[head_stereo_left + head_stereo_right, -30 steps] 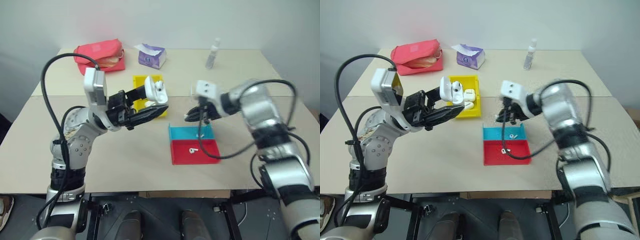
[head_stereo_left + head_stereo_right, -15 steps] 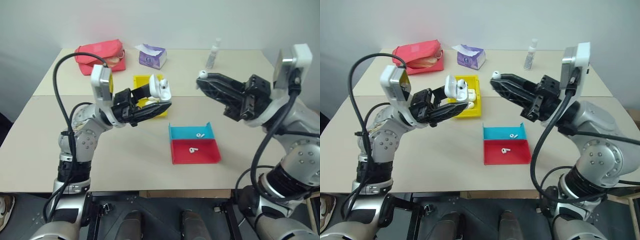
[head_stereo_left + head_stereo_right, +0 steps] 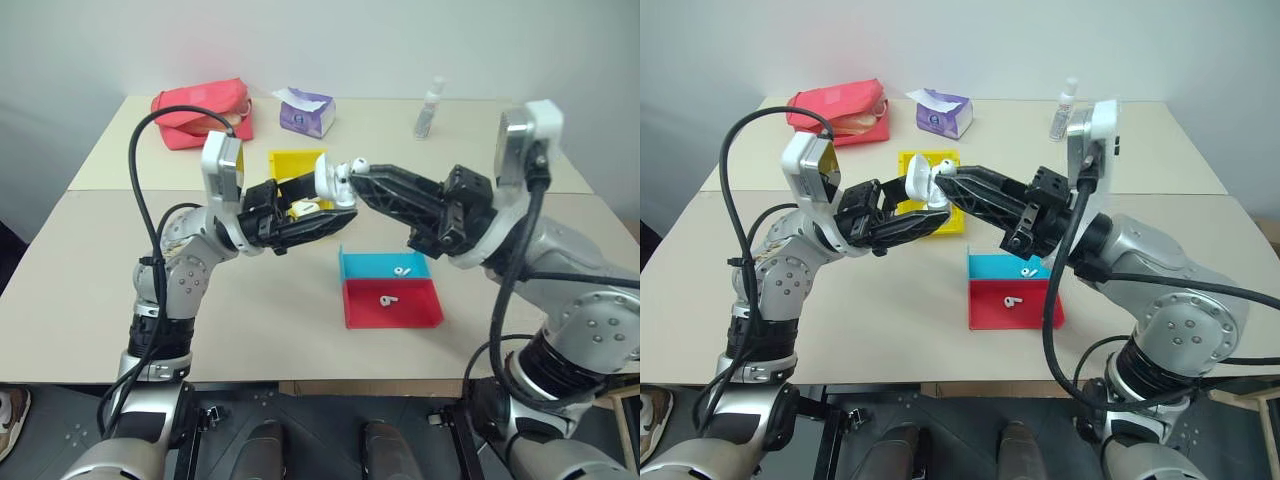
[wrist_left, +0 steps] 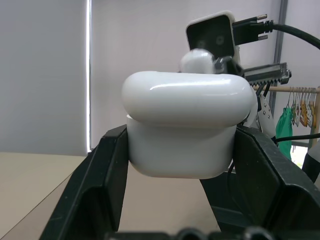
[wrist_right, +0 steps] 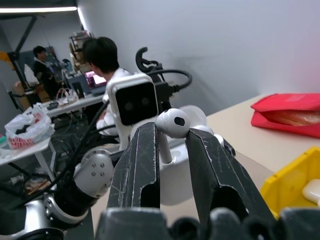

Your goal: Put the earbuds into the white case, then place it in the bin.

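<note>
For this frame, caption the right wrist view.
Right gripper pinches an earbud by its stem, just before the open white case.

Silver-grey jointed arms, black cables, white wrist cameras, black jaws.

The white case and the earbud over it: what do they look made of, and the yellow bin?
The white case looks like glossy hard plastic: a bright highlight runs along its rounded lid. The earbud has the same shiny white moulded look, probably plastic too. The bin seems to be opaque yellow plastic with a duller sheen, thin straight walls and no visible texture.
</note>
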{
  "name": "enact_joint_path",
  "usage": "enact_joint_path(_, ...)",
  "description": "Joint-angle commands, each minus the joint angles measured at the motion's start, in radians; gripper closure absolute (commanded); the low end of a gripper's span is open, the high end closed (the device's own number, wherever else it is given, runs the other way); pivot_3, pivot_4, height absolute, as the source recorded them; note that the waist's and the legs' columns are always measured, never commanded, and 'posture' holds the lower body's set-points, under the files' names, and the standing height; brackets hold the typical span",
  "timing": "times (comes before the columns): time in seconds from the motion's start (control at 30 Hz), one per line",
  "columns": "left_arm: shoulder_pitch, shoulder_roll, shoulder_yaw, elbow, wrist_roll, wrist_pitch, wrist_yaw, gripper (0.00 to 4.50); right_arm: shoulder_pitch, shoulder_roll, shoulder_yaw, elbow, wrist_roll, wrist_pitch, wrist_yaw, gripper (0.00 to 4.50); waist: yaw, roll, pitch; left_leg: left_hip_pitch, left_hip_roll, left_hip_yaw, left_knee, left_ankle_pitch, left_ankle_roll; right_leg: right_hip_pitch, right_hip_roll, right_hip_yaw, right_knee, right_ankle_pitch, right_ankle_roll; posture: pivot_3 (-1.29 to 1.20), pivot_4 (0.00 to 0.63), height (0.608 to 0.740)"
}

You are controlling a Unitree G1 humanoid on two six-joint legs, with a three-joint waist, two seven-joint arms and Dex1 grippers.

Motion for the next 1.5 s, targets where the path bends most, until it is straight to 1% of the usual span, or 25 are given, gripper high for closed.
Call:
enact_joint_path(0.03,-0.018,-0.003,0.013,-0.02,-0.007,-0.013,-0.003,1.7,0.014,-0.035,0.028,-0.015,0.046,-0.058,-0.014,3.87,-0.001,0.0,0.0,0.0,0.0,0.0,0.0,0.0,0.0,0.0,0.0,0.0,0.0,0.0,0.0,0.0,0.15,0.74)
enact_joint_path(0.33,-0.017,-0.01,0.017,-0.031,0.0,-0.017,0.008,1.7,0.042,-0.126,0.117,0.008,0.044,-0.142,-0.012,3.87,0.0,0.0,0.0,0.0,0.0,0.0,0.0,0.0,0.0,0.0,0.0,0.0,0.0,0.0,0.0,0.0,0.15,0.74)
enact_joint_path(0.4,-0.016,-0.01,0.019,-0.032,0.002,-0.019,0.01,1.7,0.048,-0.148,0.135,0.01,0.043,-0.162,-0.002,3.17,0.0,0.0,0.0,0.0,0.0,0.0,0.0,0.0,0.0,0.0,0.0,0.0,0.0,0.0,0.0,0.0,0.15,0.74)
enact_joint_path(0.5,-0.016,-0.009,0.021,-0.03,0.003,-0.021,0.009,1.7,0.054,-0.179,0.153,0.015,0.05,-0.183,0.009,2.25,0.0,0.0,0.0,0.0,0.0,0.0,0.0,0.0,0.0,0.0,0.0,0.0,-0.001,0.0,0.0,0.0,0.15,0.74)
enact_joint_path(0.6,-0.017,-0.006,0.022,-0.027,0.005,-0.022,0.006,1.7,0.057,-0.199,0.164,0.02,0.055,-0.203,0.009,1.2,0.0,0.0,0.0,0.0,0.0,0.0,0.0,0.0,0.001,0.0,0.0,0.0,0.0,0.0,0.0,0.0,0.15,0.74)
enact_joint_path(0.67,-0.018,-0.006,0.023,-0.024,0.005,-0.023,0.005,1.7,0.056,-0.209,0.166,0.026,0.063,-0.212,0.002,0.57,0.001,0.0,0.0,0.0,0.0,0.0,0.0,0.0,0.001,0.0,0.0,0.0,-0.001,0.0,0.0,0.0,0.15,0.74)
enact_joint_path(0.93,-0.013,0.004,0.023,0.001,0.02,-0.026,-0.005,1.7,0.077,-0.254,0.12,0.043,0.136,-0.24,-0.01,0.57,0.002,0.0,0.0,0.0,0.0,0.0,0.0,0.0,0.001,0.0,0.0,0.0,-0.001,0.0,0.0,0.0,0.15,0.74)
enact_joint_path(1.07,0.001,0.007,0.005,0.031,0.056,-0.043,-0.016,1.7,0.055,-0.309,0.095,0.09,0.144,-0.243,-0.003,0.57,0.003,0.0,0.0,0.0,0.0,0.0,0.0,0.0,0.001,0.0,0.0,0.0,-0.001,0.0,0.0,0.0,0.15,0.74)
enact_joint_path(1.13,0.013,-0.003,-0.009,0.054,0.09,-0.069,-0.013,1.7,0.011,-0.341,0.107,0.128,0.127,-0.232,-0.008,0.94,0.001,0.0,0.0,0.0,0.0,0.002,0.0,0.0,0.001,0.001,0.0,0.0,-0.001,0.0,0.0,0.0,0.15,0.74)
enact_joint_path(1.2,0.015,-0.012,-0.015,0.071,0.107,-0.083,-0.011,1.7,-0.016,-0.373,0.133,0.143,0.1,-0.224,0.0,1.47,0.002,0.0,0.0,0.0,0.0,0.003,0.0,0.0,0.001,0.0,0.0,0.0,-0.001,0.0,0.0,0.0,0.15,0.74)
enact_joint_path(1.3,0.012,-0.029,-0.034,0.095,0.136,-0.114,-0.021,1.7,-0.082,-0.416,0.217,0.164,0.043,-0.209,0.038,2.56,0.001,0.0,0.0,-0.001,0.0,0.004,0.0,-0.001,0.002,0.0,0.0,0.0,-0.001,0.0,0.0,0.0,0.15,0.74)
enact_joint_path(1.33,0.01,-0.033,-0.039,0.103,0.144,-0.122,-0.025,1.7,-0.101,-0.424,0.239,0.171,0.029,-0.208,0.05,2.78,0.001,0.0,0.0,-0.001,0.0,0.005,0.0,-0.001,0.002,0.0,0.0,0.0,-0.001,0.0,0.0,0.0,0.15,0.74)
enact_joint_path(1.5,-0.007,-0.055,-0.079,0.136,0.191,-0.164,-0.047,1.7,-0.226,-0.416,0.37,0.221,-0.045,-0.194,0.102,4.38,0.002,0.0,0.0,-0.001,0.0,0.006,0.001,0.0,0.002,0.0,0.0,0.0,-0.001,0.0,0.0,0.0,0.15,0.74)
